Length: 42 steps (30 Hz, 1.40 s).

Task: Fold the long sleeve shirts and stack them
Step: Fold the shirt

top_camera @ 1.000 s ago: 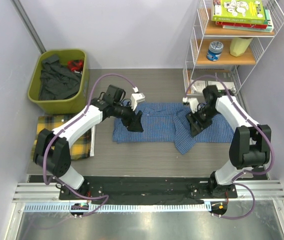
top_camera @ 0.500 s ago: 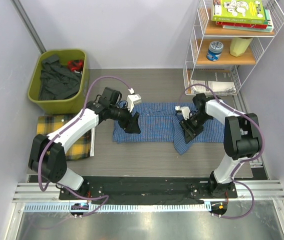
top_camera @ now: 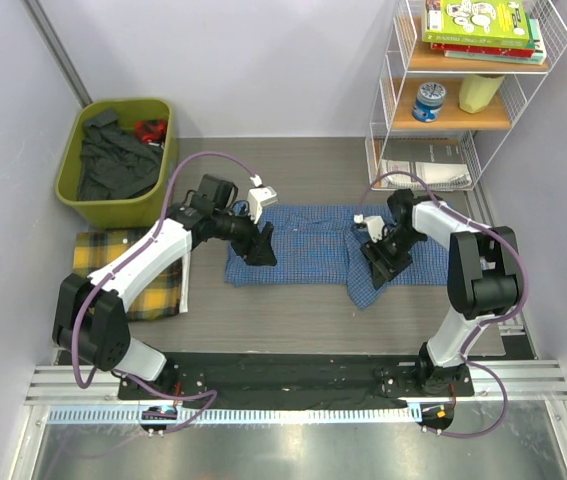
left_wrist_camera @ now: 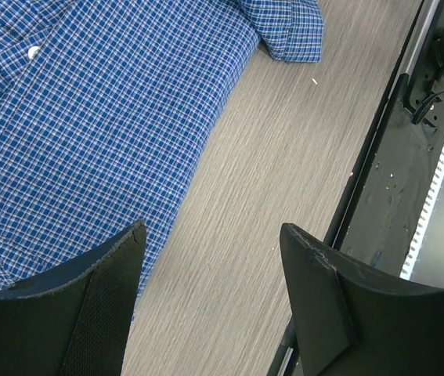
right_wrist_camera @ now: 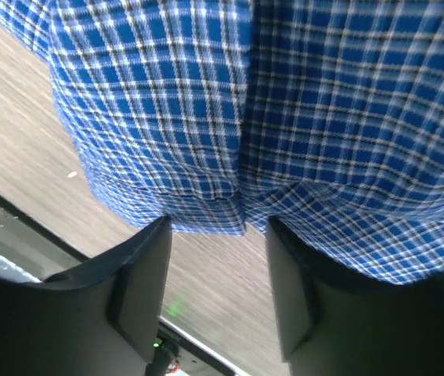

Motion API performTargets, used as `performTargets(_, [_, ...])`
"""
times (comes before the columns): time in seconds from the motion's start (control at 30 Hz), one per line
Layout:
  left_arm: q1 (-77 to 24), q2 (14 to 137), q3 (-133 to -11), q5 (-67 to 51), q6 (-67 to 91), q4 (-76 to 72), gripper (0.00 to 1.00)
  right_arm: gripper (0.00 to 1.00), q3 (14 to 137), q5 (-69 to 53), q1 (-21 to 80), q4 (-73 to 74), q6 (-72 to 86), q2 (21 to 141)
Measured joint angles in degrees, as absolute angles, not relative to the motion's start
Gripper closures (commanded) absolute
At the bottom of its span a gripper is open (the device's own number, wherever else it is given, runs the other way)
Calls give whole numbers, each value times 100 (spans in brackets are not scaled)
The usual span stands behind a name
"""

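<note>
The blue checked shirt [top_camera: 318,250] lies spread on the grey table, partly folded, with a corner hanging toward the near edge. It fills the upper left of the left wrist view [left_wrist_camera: 88,102] and the top of the right wrist view [right_wrist_camera: 284,102]. The yellow plaid shirt [top_camera: 153,285] lies at the far left, partly under my left arm. My left gripper [top_camera: 260,250] is open and empty over the blue shirt's left near edge [left_wrist_camera: 206,235]. My right gripper [top_camera: 383,265] is open and empty just above the shirt's right part [right_wrist_camera: 218,235].
A green bin [top_camera: 118,160] with dark clothes stands at the back left. A white wire shelf [top_camera: 463,90] with books, a tin and a cup stands at the back right. The black base rail [top_camera: 293,375] runs along the near edge.
The right gripper has moved lower over the blue shirt. The shirt's right part has shifted a little. Both grippers stay open.
</note>
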State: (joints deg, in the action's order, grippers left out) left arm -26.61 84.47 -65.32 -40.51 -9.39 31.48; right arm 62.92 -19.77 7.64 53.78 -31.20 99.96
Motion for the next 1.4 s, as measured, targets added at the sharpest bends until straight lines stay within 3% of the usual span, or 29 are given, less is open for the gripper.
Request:
performTargets(0.07, [-2661, 8447, -6532, -4051, -941, 3151, 30, 68, 6272, -2045, 749, 5400, -3105, 9998])
performTargets(0.1, [-2661, 8447, -6532, -4051, -939, 3151, 30, 81, 6276, -2102, 749, 5406, -3111, 9998])
performTargets(0.2, [-2648, 8447, -6528, -4056, -939, 3151, 30, 99, 6418, -2539, 753, 5614, -3118, 9998])
performTargets(0.57, [-2117, 8517, -6425, -4147, -506, 3006, 32, 99, 8088, -4340, 1446, 5542, -2408, 10245])
performTargets(0.63, [-2036, 8661, -6425, -4171, -322, 2849, 30, 80, 8333, -4501, 1706, 5083, -1968, 10573])
performTargets(0.67, [-2008, 8768, -6425, -4189, -217, 2749, 30, 59, 8385, -4534, 1833, 4974, -1872, 10665])
performTargets(0.77, [-1981, 9107, -6377, -4329, 279, 2349, 29, 46, 8818, -4674, 2093, 4748, -1476, 11209])
performTargets(0.9, [-1990, 9373, -6132, -4464, 982, 1745, 28, 46, 9017, -4700, 2073, 4724, -1387, 11382])
performTargets(1.07, [-2209, 9730, -6156, -4274, 1452, 1315, 28, 55, 8875, -4366, 1406, 4936, -1653, 10847])
performTargets(1.4, [-2838, 10737, -6836, -3380, 1804, 1258, 37, 70, 7924, -2324, 252, 4989, -2536, 10180])
